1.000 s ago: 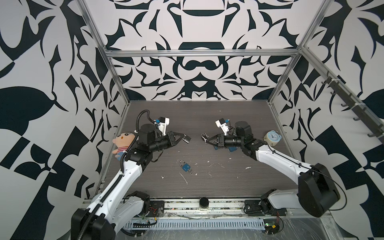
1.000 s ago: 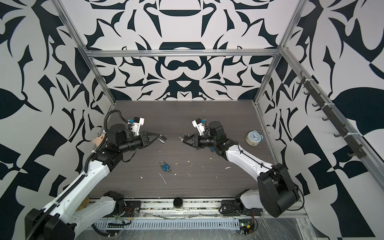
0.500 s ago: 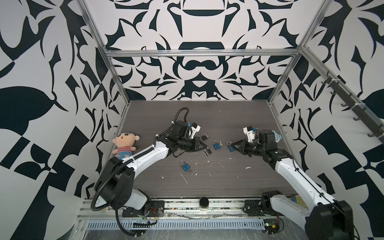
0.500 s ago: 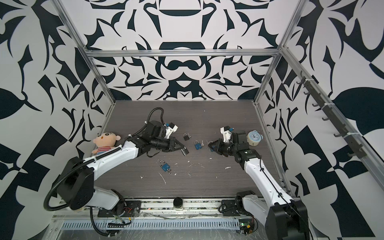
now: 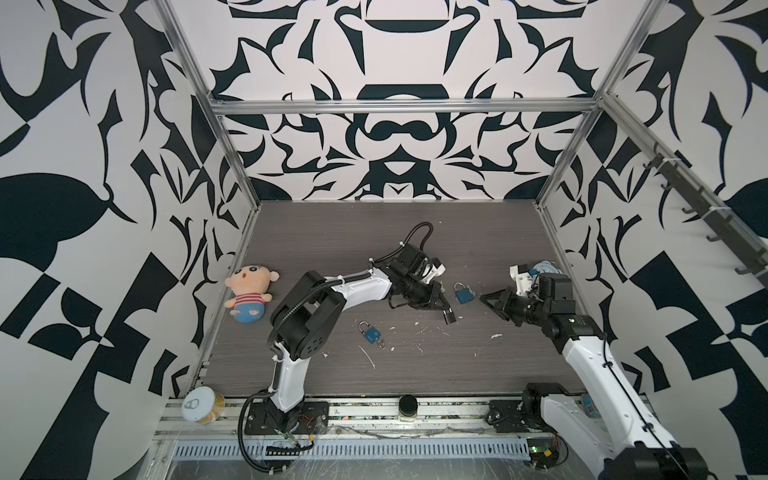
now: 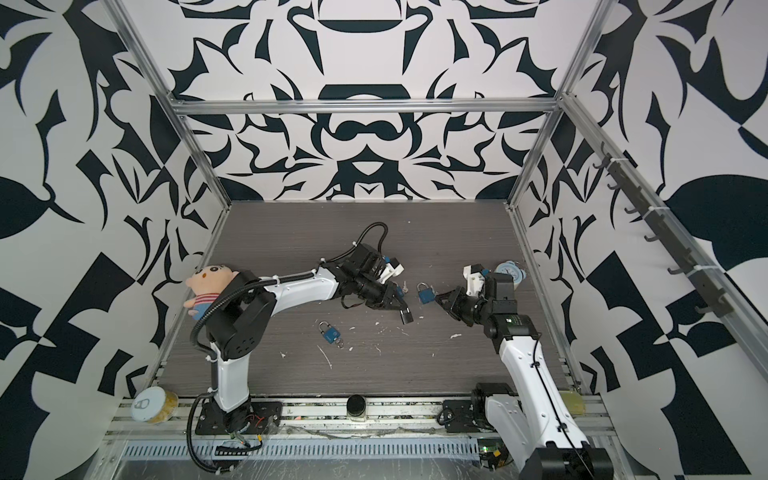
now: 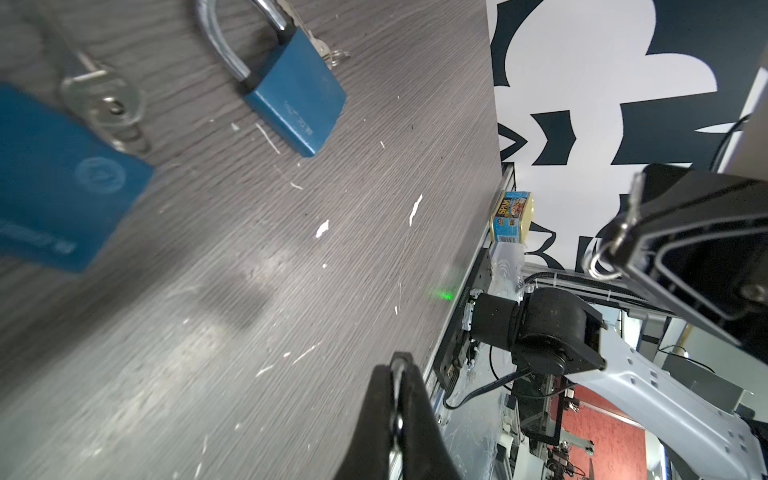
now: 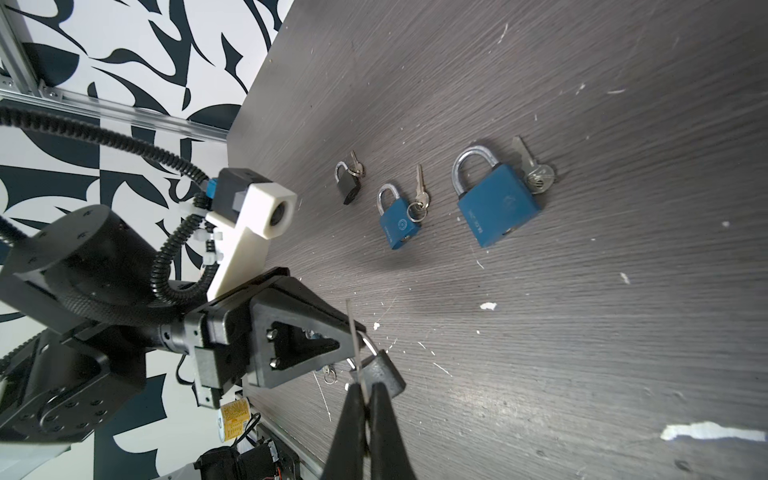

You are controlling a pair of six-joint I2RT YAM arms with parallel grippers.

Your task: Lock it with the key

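My left gripper reaches to mid-table and is shut on the shackle of a small black padlock, which hangs just above the table. The right gripper faces it from the right across a short gap in both top views. In the right wrist view the right gripper is shut on a thin key held edge-on, and the black padlock sits right behind the blade. Whether the key touches the lock I cannot tell. A key ring dangles from the right gripper in the left wrist view.
A large blue padlock lies between the grippers, a smaller blue one with keys nearer the front. A small black padlock with keys lies further off. A doll is at the left wall, a clock at the right.
From a raised face-off a second ago, both grippers came down, the left one further, and shifted right, still shut. The left arm now stretches across the middle, and a large blue padlock lies between the grippers.
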